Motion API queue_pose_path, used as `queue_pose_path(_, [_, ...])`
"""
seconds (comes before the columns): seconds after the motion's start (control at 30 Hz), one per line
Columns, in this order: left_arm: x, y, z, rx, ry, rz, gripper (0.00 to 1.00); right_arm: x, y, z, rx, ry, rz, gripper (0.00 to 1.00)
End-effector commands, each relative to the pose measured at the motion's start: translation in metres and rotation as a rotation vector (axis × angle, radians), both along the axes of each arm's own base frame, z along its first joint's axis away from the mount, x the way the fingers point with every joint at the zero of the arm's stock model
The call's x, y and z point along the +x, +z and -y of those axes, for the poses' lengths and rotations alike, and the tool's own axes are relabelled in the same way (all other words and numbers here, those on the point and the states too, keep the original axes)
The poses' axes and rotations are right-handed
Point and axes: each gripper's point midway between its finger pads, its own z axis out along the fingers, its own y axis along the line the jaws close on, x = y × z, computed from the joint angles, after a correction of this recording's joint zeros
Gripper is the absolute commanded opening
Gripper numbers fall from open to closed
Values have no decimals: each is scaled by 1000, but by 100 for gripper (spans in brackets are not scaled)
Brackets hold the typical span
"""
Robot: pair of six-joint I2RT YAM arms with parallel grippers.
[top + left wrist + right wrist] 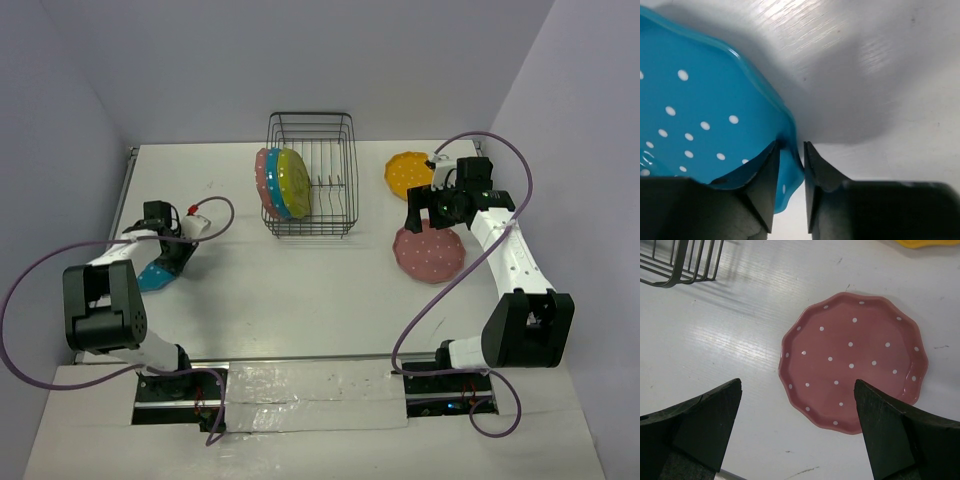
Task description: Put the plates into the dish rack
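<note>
The black wire dish rack [325,185] stands at the back middle with three plates upright at its left end: pink [263,180], teal-blue [274,178] and yellow-green [294,183]. My left gripper [178,255] is shut on the rim of a teal-blue plate [695,115], which is tilted off the table at the left [158,274]. My right gripper [428,212] is open and empty above a pink plate [428,254] that lies flat on the table [855,360]. An orange-yellow plate [408,174] lies flat behind it.
The rack's corner [680,262] shows at the top left of the right wrist view. Purple cables loop beside both arms. Walls close in the table at the back, left and right.
</note>
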Motion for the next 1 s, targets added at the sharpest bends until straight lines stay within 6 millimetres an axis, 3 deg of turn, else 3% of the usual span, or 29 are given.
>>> queue_pose_path(0.0, [18, 9, 5, -37, -18, 56, 32, 5, 12, 0, -11, 6, 43, 100])
queue_pose_path(0.1, [13, 8, 12, -65, -34, 50, 16, 5, 12, 0, -14, 7, 45, 100])
queue_pose_path(0.17, [10, 8, 15, -86, -32, 43, 0, 5, 12, 0, -12, 6, 45, 100])
queue_pose_path(0.3, [7, 26, 34, -196, -22, 43, 0, 5, 14, 0, -10, 7, 44, 100])
queue_pose_path(0.4, [0, 67, 57, -326, -6, 57, 0, 4, 16, 1, -17, 9, 51, 100])
queue_pose_path(0.47, [1, 110, 79, -456, -27, 120, 0, 4, 17, 0, -12, 11, 53, 100])
queue_pose_path(0.53, [-16, 136, 101, -576, -55, 102, 0, 4, 16, -3, 2, 14, 47, 100])
queue_pose_path(0.73, [-28, 202, 129, -772, -18, 157, 0, 5, 15, -8, 30, 25, 41, 100])
queue_pose_path(0.97, [-32, 312, 168, -1069, -147, 280, 0, 6, 20, -9, 34, 30, 47, 100])
